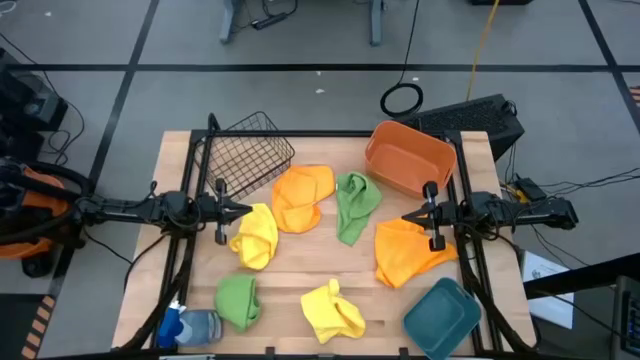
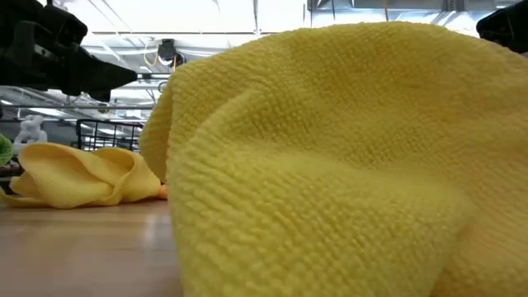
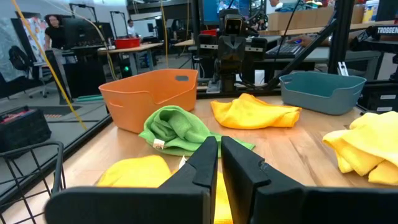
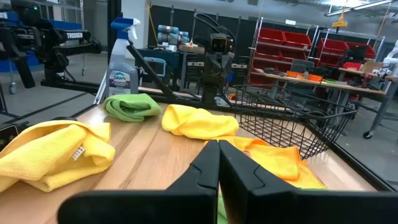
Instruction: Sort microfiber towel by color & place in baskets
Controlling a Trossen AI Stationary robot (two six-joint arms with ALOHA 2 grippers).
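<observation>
Six towels lie on the table in the high view: a yellow towel [image 1: 256,237], an orange towel [image 1: 303,195], a green towel [image 1: 354,205], a second orange towel [image 1: 408,250], a second green towel [image 1: 238,300] and a second yellow towel [image 1: 333,312]. The black wire basket [image 1: 245,152] and the orange basket [image 1: 408,157] stand at the far side, and the teal basket [image 1: 442,318] at the near right corner. My left gripper [image 1: 243,210] hovers shut over the first yellow towel's far edge [image 3: 134,171]. My right gripper [image 1: 405,216] hovers shut above the second orange towel's far edge.
A blue-and-white spray bottle [image 1: 190,325] stands at the near left corner beside the second green towel. Bare wood shows between the towels at the table's middle [image 1: 300,260]. The low view is mostly filled by the near yellow towel [image 2: 330,165].
</observation>
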